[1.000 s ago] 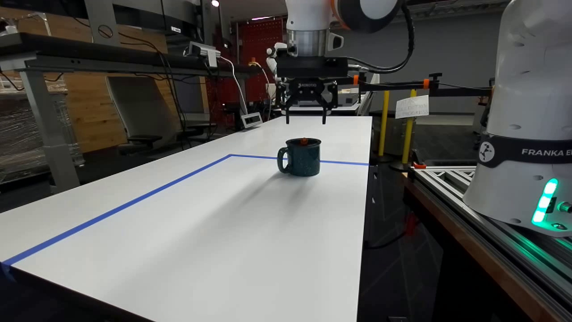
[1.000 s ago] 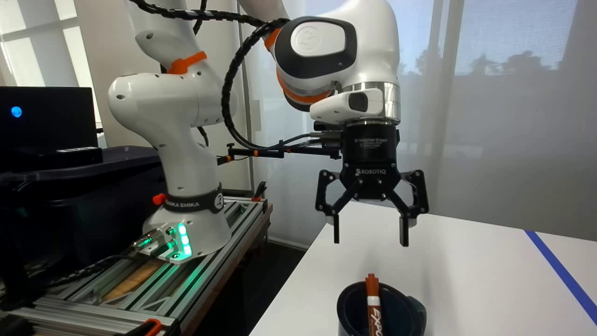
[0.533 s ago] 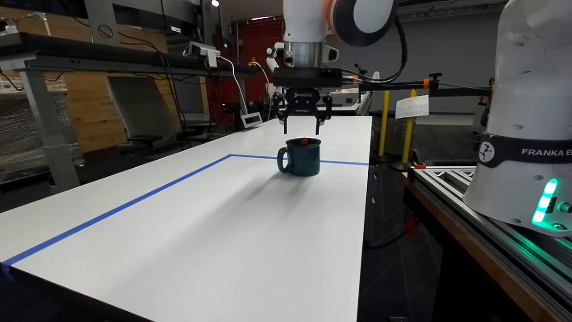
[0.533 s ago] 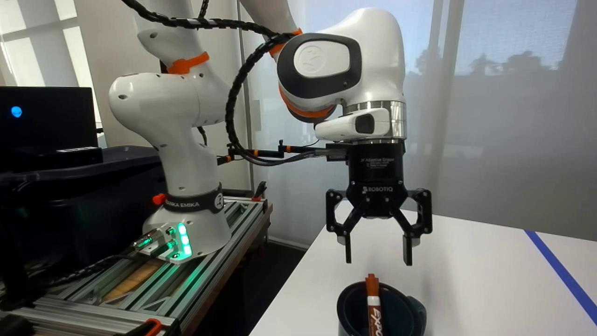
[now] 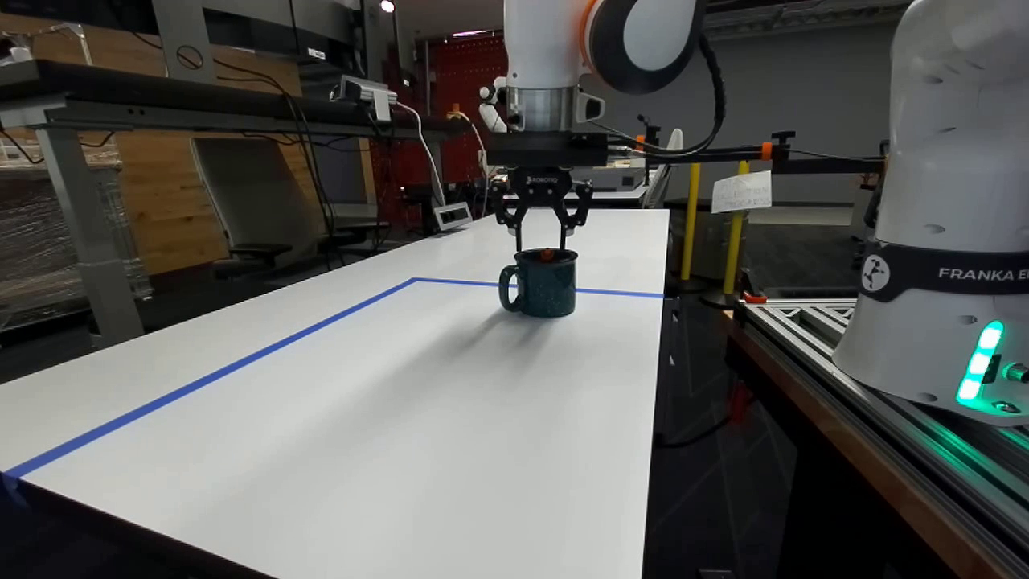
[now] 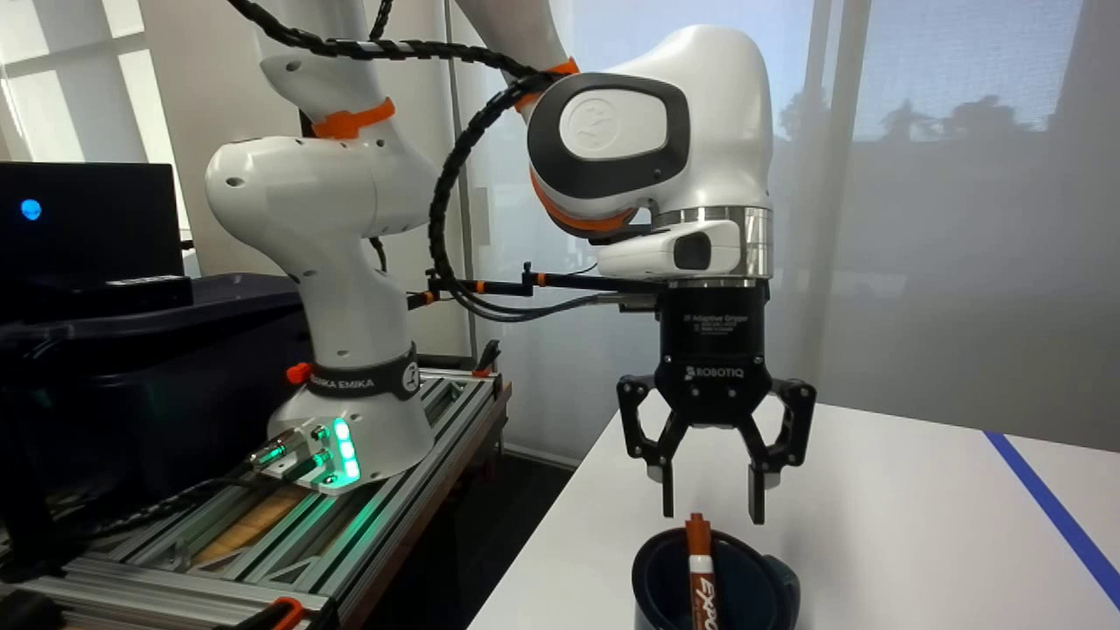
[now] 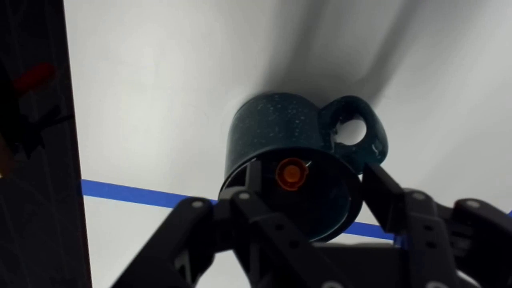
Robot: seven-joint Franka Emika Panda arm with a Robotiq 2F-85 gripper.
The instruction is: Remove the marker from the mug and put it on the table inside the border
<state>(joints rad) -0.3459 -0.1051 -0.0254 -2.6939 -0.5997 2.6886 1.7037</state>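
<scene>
I'm seeing the mug (image 7: 276, 124) showing dark teal with pale speckles, the marker (image 6: 702, 569) showing rusty orange with a white band and white lettering. Table (image 5: 482, 466) is reading white, border (image 5: 241, 362) blue, gripper (image 6: 712, 520) black, far panel (image 5: 474, 68) red, base lights (image 5: 980, 362) green.

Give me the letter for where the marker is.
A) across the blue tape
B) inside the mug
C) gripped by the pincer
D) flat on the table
B: the wrist view shows the marker within the rim of the mug, and the pincer is open, not gripping it.
</scene>
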